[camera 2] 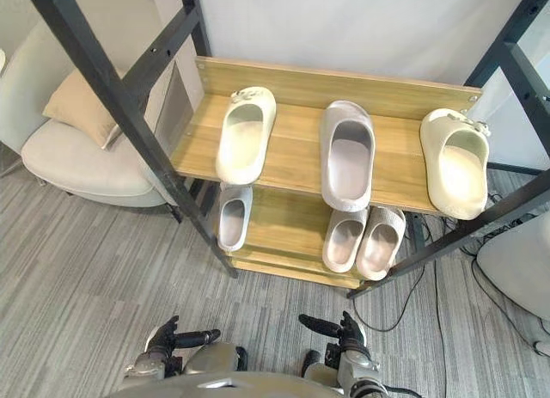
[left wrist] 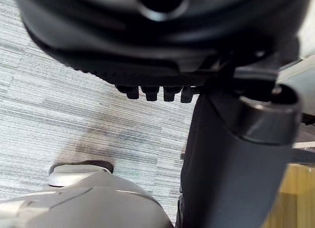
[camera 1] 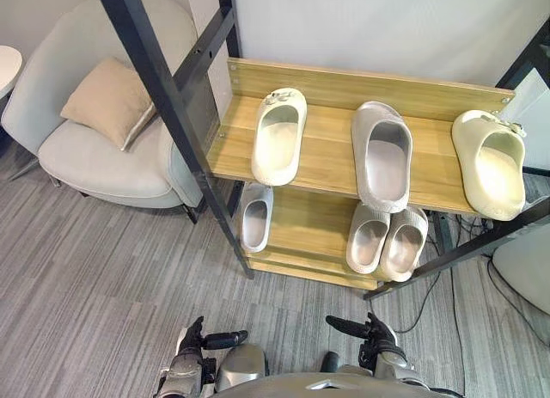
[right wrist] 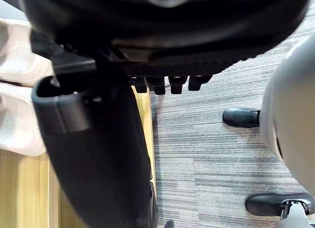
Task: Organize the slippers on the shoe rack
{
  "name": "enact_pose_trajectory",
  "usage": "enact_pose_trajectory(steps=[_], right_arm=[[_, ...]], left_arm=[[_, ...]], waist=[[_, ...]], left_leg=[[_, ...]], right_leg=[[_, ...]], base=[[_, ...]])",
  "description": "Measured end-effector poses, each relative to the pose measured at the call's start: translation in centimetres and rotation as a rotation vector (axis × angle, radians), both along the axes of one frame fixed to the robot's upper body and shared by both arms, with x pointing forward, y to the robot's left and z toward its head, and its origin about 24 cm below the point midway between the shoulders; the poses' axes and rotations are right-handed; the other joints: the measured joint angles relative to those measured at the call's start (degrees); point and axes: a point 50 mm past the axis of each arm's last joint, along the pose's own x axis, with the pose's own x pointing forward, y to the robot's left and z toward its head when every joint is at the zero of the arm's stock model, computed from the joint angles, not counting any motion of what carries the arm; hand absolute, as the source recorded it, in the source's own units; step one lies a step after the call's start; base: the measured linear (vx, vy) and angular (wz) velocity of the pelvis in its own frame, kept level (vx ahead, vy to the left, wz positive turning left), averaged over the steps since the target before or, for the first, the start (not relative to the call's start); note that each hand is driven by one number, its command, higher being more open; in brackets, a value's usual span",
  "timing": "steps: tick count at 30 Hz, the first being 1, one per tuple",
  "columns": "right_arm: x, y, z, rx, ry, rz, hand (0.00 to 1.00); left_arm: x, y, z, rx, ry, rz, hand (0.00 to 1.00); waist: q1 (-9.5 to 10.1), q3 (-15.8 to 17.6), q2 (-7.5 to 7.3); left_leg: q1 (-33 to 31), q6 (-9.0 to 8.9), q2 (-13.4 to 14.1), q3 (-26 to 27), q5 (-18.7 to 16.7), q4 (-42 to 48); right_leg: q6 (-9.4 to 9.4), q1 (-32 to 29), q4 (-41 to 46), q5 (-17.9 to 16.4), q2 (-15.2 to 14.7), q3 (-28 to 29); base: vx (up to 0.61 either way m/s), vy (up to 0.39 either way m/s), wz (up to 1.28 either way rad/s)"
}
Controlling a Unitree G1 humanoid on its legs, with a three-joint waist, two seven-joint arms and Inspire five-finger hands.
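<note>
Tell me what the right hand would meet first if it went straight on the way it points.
Probably the carpeted floor just before the shoe rack's lower shelf: the right hand hangs low, aimed there. Depth is unclear, so the shelf edge might come first.

The rack (camera 1: 328,88) has two wooden shelves in a black frame and stands on grey carpet (camera 1: 86,269).

Top shelf (camera 1: 331,162):
- left cream slipper (camera 1: 279,133) at the left end;
- grey slipper (camera 1: 382,153) in the middle;
- right cream slipper (camera 1: 490,162) at the right end, heel reaching past the front edge.

All three lie apart, toes toward the back board.

Lower shelf (camera 1: 309,222):
- small slipper (camera 1: 256,216) at the left;
- grey pair (camera 1: 387,239) at the right, side by side and touching, toes hidden under the top shelf.
</note>
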Motion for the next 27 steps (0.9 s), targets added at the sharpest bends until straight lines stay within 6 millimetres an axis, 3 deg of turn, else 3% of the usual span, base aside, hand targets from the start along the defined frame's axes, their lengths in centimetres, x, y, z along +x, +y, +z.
enact_pose_trajectory(steps=[4,7,13,16,17,20,21,23,24,27], right_arm=[[0.0,0.1,0.0,-0.015,0.01,0.099,1.0],[0.3,1.4,0.0,-0.02,0.011,0.253,1.0],[3.7,7.5,1.8,0.019,-0.127,0.746,1.0],[5.9,12.1,4.7,0.1,-0.303,0.967,1.0],[6.1,12.5,5.1,0.115,-0.323,0.984,1.0],[6.6,16.9,9.4,0.331,-0.528,1.12,1.0],[6.6,17.3,10.1,0.355,-0.556,1.135,1.0],[6.4,18.6,13.6,0.488,-0.707,1.17,1.0],[6.5,18.6,14.0,0.503,-0.727,1.17,1.0],[6.9,18.4,18.6,0.597,-0.935,1.158,1.0]], left_arm=[[-0.4,-0.1,-0.2,0.001,0.02,-0.027,1.0],[-0.4,-0.1,-0.2,0.008,0.027,-0.057,1.0],[-0.1,0.0,-0.1,0.015,0.019,-0.096,1.0],[0.2,-0.1,0.0,0.024,0.01,-0.121,1.0],[0.2,-0.1,0.0,0.026,0.009,-0.124,1.0],[0.1,0.0,0.0,0.049,0.012,-0.132,1.0],[0.1,0.1,0.0,0.052,0.012,-0.132,1.0],[0.1,0.2,0.1,0.066,0.016,-0.142,1.0],[0.1,0.2,0.1,0.069,0.016,-0.144,1.0],[-0.1,0.3,0.0,0.086,0.021,-0.159,1.0]], waist=[[0.04,-1.0,0.16],[0.12,-1.4,-0.15],[0.8,-1.6,-0.66],[1.88,-1.7,-0.9],[2.06,-1.7,-0.93],[2.91,-2.0,-1.57],[2.91,-2.0,-1.64],[2.81,-2.0,-1.87],[2.79,-2.0,-1.87],[1.89,-2.2,-2.02]], left_leg=[[0.6,0.82,-0.1,-1.0,0.5,-2.7],[0.9,1.06,-0.4,-1.2,1.0,-3.8],[0.9,1.22,-1.0,-1.9,3.5,-5.9],[0.9,1.02,-1.0,-2.1,5.5,-8.1],[0.9,0.96,-1.0,-2.1,5.6,-8.4],[1.8,0.63,-0.8,-1.0,6.9,-10.4],[1.9,0.51,-0.7,-0.8,6.9,-10.5],[2.2,0.04,-0.6,0.2,6.8,-10.7],[2.3,0.01,-0.6,0.3,6.8,-10.8],[2.7,-0.08,-0.5,0.9,6.7,-10.8]], right_leg=[[-0.24,0.1,-1.6,0.9,0.4,-0.1],[-0.32,0.8,-3.5,2.2,0.4,-0.1],[-0.77,0.3,-4.4,4.0,0.2,-0.2],[-1.23,-1.1,-4.4,5.2,0.2,0.2],[-1.29,-1.2,-4.4,5.3,0.2,0.3],[-1.36,-2.1,-4.6,6.6,0.4,1.9],[-1.4,-2.2,-4.6,6.8,0.4,2.2],[-1.38,-2.5,-4.6,7.4,0.5,3.7],[-1.41,-2.5,-4.6,7.5,0.5,3.8],[-1.44,-2.6,-4.4,7.5,0.5,4.6]], base=[[0.0,0.0,0.0],[-0.02,0.007,0.0],[-0.1,0.022,0.02],[-0.15,-0.004,-0.03],[-0.14,-0.007,-0.07],[-0.14,0.005,-0.22],[-0.12,0.019,-0.34],[-0.09,0.022,-0.29],[-0.06,0.016,-0.23],[-0.03,0.006,-0.13]])
